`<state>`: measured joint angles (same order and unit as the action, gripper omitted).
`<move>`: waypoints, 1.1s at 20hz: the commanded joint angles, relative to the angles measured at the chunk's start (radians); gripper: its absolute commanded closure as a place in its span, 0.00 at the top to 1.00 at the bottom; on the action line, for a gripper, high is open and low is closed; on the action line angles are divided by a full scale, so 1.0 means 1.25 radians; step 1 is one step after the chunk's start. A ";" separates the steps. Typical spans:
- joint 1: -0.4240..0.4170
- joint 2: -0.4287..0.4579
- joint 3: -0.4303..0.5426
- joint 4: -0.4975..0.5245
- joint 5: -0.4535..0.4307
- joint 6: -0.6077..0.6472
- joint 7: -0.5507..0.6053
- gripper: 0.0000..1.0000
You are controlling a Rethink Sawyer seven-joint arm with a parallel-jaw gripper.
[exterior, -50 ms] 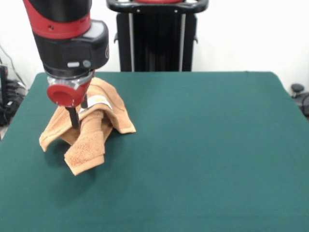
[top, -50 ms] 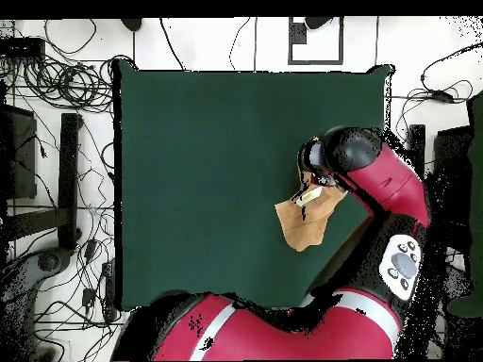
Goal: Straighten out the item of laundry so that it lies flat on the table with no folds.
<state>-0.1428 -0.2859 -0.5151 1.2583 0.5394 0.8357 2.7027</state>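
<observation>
The item of laundry (exterior, -50 ms: 94,140), a light orange-tan towel, is bunched up near the left side of the green table (exterior, -50 ms: 203,145). It drapes in folds under my gripper (exterior, -50 ms: 76,121), which is open at its upper part. One end hangs down toward the table's front. A white care label (exterior, -50 ms: 99,101) shows near the top of the bunch. In the overhead view the towel (top, -50 ms: 304,226) lies near the right edge of the table (top, -50 ms: 208,170), partly hidden under the gripper (top, -50 ms: 307,200) and wrist.
A black stand (exterior, -50 ms: 157,36) rises behind the table's far edge. The red arm (top, -50 ms: 377,179) crosses the table's right edge in the overhead view. Cables (top, -50 ms: 57,85) lie on the floor beyond the left edge.
</observation>
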 commanded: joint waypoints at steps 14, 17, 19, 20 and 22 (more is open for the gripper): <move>0.016 0.017 0.111 0.113 0.009 -0.026 0.071 1.00; -0.005 0.009 0.124 0.113 -0.006 -0.002 0.035 1.00; -0.011 0.007 0.133 0.118 -0.007 -0.014 0.027 1.00; -0.014 0.005 0.137 0.121 -0.007 -0.018 0.025 1.00; -0.019 0.004 0.144 0.123 -0.004 -0.026 0.021 1.00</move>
<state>-0.1588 -0.2790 -0.4820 1.3321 0.5683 0.7086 2.7027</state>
